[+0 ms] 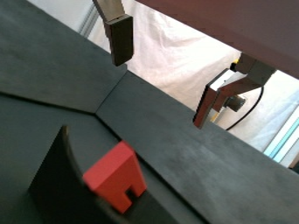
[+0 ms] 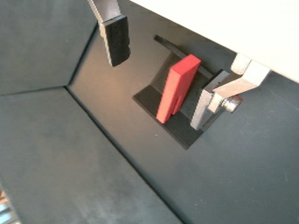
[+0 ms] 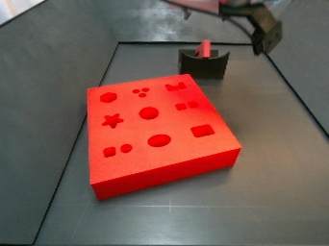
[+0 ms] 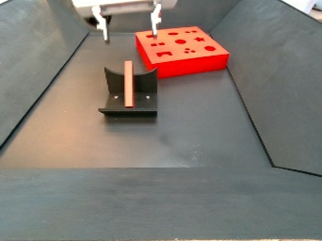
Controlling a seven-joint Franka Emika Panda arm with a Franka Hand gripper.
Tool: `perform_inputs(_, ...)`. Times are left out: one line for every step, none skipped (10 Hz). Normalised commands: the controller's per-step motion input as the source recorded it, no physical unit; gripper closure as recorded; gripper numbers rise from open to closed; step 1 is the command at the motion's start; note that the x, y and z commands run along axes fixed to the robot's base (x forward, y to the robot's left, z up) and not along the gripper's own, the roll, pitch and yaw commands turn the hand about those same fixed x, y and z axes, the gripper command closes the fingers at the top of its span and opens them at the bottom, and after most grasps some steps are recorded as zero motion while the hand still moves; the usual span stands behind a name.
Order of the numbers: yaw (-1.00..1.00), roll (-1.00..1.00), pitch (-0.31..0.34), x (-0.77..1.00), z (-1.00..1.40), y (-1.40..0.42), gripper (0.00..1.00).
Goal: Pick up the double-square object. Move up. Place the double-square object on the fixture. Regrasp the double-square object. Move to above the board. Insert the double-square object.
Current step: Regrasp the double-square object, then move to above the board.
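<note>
The fixture (image 4: 128,94) sits closest in a side view, a dark bracket on the floor with the object (image 4: 127,83) standing in it, a thin red bar leaning back against the upright. Nothing grips it. The gripper (image 4: 126,26) hangs above and a little behind the fixture, released, its 2 fingers (image 4: 100,23) spread wide with only air between them. In a wrist view the object (image 2: 177,86) lies between the 2 plates' lines, below the gripper (image 2: 163,66), its long axis running up the bracket's slope. The board (image 3: 157,126) rests close by on the floor. I judge the regrasp is next: the gripper must descend so its fingers straddle the bar's thin sides.
</note>
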Motion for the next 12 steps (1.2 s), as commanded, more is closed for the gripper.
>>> perform_inputs(0.11,0.09,-0.092,0.08,-1.0,0.05,0.0)
perform_inputs(0.08,0.08,-0.108,0.09,-1.0,0.05,0.0)
perform_inputs(0.05,0.08,-0.114,0.1,-1.0,0.04,0.0)
perform_inputs(0.02,0.08,-0.112,0.11,-1.0,0.04,0.0)
perform_inputs(-0.01,0.08,-0.101,0.1,-0.91,0.03,0.0)
perform_inputs(-0.02,0.08,-0.093,0.1,-0.8,0.02,0.0)
perform_inputs(-0.04,0.08,-0.058,0.09,-0.55,0.01,0.0)
perform_inputs(-0.04,0.08,-0.046,0.08,-0.46,0.01,0.0)
perform_inputs(-0.04,0.08,-0.031,0.07,-0.28,0.01,0.0)
perform_inputs(-0.03,0.06,-0.01,0.03,-0.19,0.0,0.0)
perform_inputs(0.0,0.0,0.0,0.0,0.0,0.0,1.0)
perform_inputs(0.39,-0.33,-0.152,0.09,1.0,0.08,1.0)
